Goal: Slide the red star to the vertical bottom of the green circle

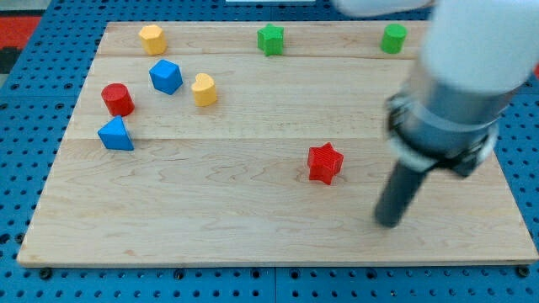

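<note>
The red star lies on the wooden board right of its middle. The green circle sits at the view's top right, near the board's far edge. My tip rests on the board to the lower right of the red star, a short gap away and not touching it. The arm's grey and white body rises above it and hides part of the board's right side.
A green star sits at top centre. At the left are a yellow hexagon, a blue cube, a yellow heart, a red cylinder and a blue triangle. The board's right edge is close to the arm.
</note>
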Available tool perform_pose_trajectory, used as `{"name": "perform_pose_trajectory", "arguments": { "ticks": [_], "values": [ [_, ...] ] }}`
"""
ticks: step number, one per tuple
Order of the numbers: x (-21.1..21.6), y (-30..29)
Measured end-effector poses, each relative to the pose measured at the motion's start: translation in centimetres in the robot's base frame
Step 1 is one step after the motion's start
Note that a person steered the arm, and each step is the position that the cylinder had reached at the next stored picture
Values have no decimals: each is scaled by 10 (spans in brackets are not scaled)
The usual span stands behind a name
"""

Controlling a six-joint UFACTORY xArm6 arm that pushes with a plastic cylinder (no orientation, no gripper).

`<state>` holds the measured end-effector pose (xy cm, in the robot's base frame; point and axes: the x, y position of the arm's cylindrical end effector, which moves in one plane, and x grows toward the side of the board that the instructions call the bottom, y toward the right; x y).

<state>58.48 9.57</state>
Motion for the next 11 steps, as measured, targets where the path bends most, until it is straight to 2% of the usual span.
{"name": "perform_pose_trajectory", "arguments": {
  "ticks": [1, 2, 3, 4, 5, 6, 7, 8, 9, 10, 11],
  "values": [
    [-65, -28],
    [-163, 55],
    [-97, 73],
    [-12, 34],
    [-72, -56],
    [-123, -73],
    [-151, -15],
    [-174, 82],
    [-132, 47],
    [-154, -33],
    [-186, -61]
  ]
}}
